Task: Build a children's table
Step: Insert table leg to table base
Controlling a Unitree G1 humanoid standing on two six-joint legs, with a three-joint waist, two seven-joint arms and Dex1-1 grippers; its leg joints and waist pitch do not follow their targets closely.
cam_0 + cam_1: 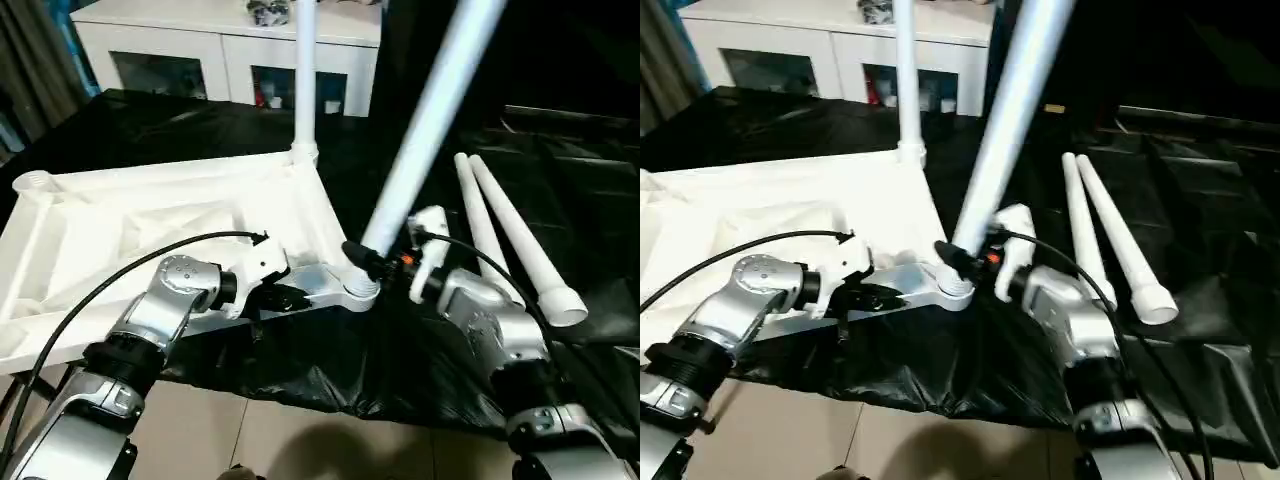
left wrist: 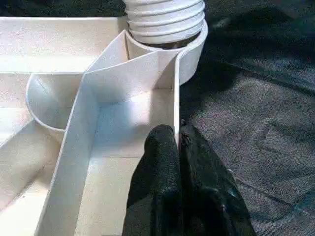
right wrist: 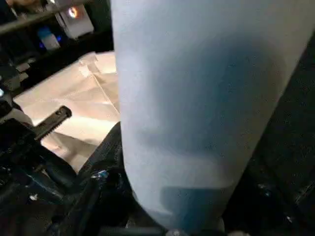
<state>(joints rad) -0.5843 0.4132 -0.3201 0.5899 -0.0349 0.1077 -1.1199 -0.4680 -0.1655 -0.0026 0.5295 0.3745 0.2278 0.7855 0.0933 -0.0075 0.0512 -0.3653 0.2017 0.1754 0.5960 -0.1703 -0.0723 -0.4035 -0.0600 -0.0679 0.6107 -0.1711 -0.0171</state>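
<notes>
Table top (image 1: pixel 150 215): white, ribbed underside up, on black sheet (image 1: pixel 560 180).
Cabinet (image 1: pixel 225 45): white, glass doors, behind.
Held leg (image 1: pixel 425 125): tilted, lower end at near corner socket (image 1: pixel 357 290).
Fitted leg (image 1: pixel 305 75): upright in far socket.
Spare legs (image 1: pixel 505 235): two, lying beside top, robot's rt.
R gripper (image 1: pixel 372 262): clamped on held leg near its base.
L gripper (image 2: pixel 178 142): pinched tight on top's rim wall.
</notes>
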